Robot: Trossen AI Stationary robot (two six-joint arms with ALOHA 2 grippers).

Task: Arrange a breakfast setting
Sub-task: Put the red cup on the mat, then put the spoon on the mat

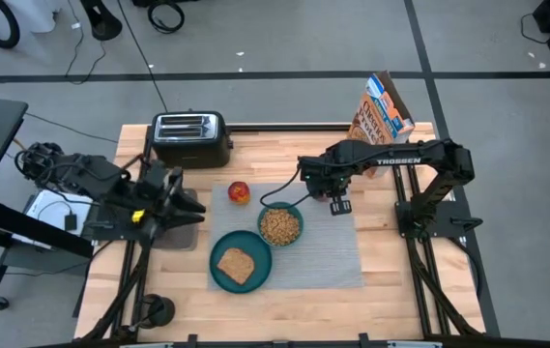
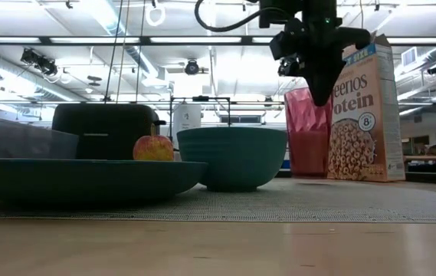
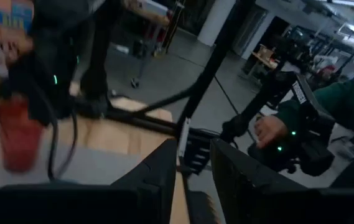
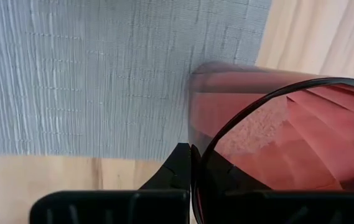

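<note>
A grey ribbed placemat (image 1: 323, 246) lies mid-table. On it stand a teal plate (image 1: 218, 275) carrying a toast slice (image 1: 237, 264) and a teal bowl (image 1: 280, 225) filled with cereal. A small red apple (image 1: 240, 192) sits at the mat's far left corner. The pink cup (image 2: 307, 132) is at the mat's far right corner, under my right gripper (image 2: 321, 90), which is shut on it. My left gripper (image 3: 195, 163) is raised at the table's left side, pointing about level, its fingers a little apart with nothing between them. My right gripper comes from above, pointing down, and pinches the cup's rim (image 4: 193, 163) with one finger outside the wall and one inside. The cup is upright below the fingers. Its base looks level with the mat, but I cannot tell whether it rests there.
A black toaster (image 1: 191, 137) stands at the far left and a cereal box (image 1: 388, 108) at the far right. A grey tray (image 1: 173, 235) lies left of the mat under my left arm. A person's hand (image 3: 269, 129) shows beyond the table.
</note>
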